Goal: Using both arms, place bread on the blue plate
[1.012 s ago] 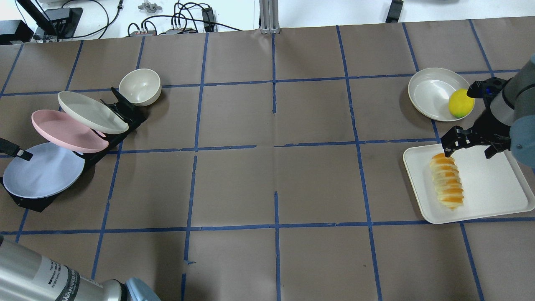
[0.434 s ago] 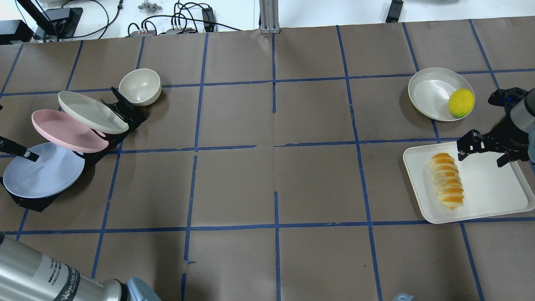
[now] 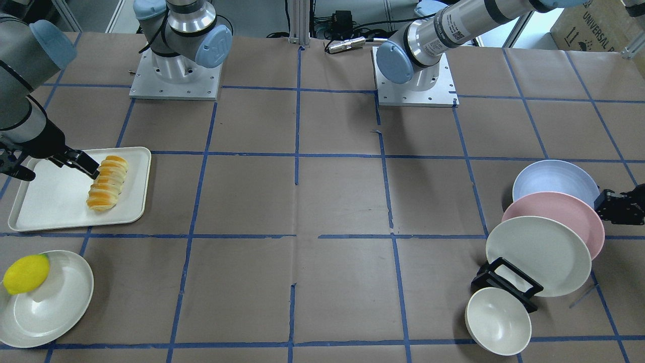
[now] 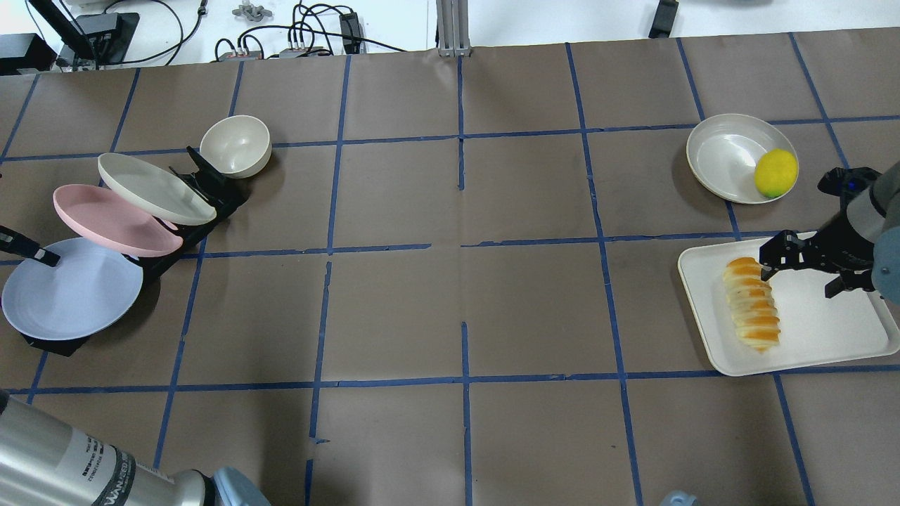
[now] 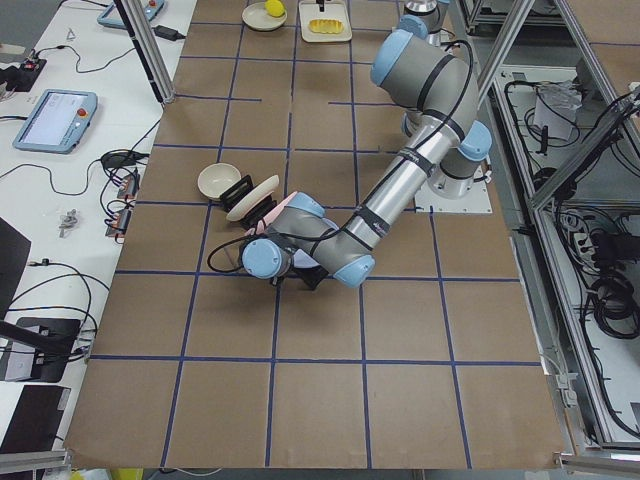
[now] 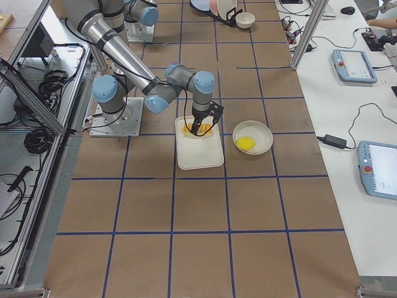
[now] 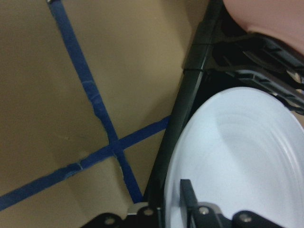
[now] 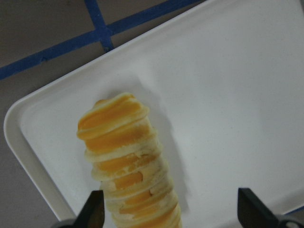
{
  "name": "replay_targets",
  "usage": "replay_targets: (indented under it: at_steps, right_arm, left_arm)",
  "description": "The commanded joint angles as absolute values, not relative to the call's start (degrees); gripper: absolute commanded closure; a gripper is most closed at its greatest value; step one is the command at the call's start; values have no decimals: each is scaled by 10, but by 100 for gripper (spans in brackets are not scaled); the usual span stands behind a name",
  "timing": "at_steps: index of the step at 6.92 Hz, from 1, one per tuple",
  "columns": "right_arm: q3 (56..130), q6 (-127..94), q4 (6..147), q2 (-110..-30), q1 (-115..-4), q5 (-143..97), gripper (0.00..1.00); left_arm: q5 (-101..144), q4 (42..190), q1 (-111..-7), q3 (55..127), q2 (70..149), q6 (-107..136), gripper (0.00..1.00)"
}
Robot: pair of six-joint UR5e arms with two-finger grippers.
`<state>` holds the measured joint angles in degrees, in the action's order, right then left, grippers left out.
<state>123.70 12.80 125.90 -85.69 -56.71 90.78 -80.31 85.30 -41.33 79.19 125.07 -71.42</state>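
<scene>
The bread (image 4: 752, 303) lies on a white tray (image 4: 830, 323) at the right; it also shows in the front view (image 3: 107, 182) and the right wrist view (image 8: 126, 161). My right gripper (image 4: 801, 275) is open over the tray, one finger beside the bread's far end, the other out over bare tray (image 8: 173, 211). The blue plate (image 4: 70, 288) leans in the near slot of a black rack at the left. My left gripper (image 4: 42, 257) is shut on its far-left rim. In the left wrist view one finger (image 7: 187, 194) lies over the plate (image 7: 237, 152).
A pink plate (image 4: 112, 219) and a cream plate (image 4: 155, 188) stand in the black rack (image 4: 211, 186) behind the blue one. A cream bowl (image 4: 235, 145) sits beyond it. A lemon (image 4: 775, 172) rests in a cream plate (image 4: 724, 154) beyond the tray.
My right gripper has moved down and slightly nearer, still open by the bread's far end. The blue plate has shifted slightly left and lies flatter in my left gripper.
</scene>
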Motion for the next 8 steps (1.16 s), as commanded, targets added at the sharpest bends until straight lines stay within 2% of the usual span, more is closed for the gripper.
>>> replay_targets:
  at_steps: [1, 3, 6, 8]
  right_arm:
    - [1273, 121, 1329, -860, -570, 906, 3]
    - [1284, 95, 1331, -861, -575, 903, 3]
    - [1287, 77, 1374, -854, -594, 891, 2]
    - [1297, 78, 1403, -847, -598, 865, 2]
  left_arm:
    - [-809, 882, -422, 754, 1230, -714, 97]
    - [-812, 934, -422, 751, 1186, -712, 96]
    - [-832, 1034, -424, 772, 1073, -694, 96]
    - [-827, 1032, -502, 812, 1037, -608, 97]
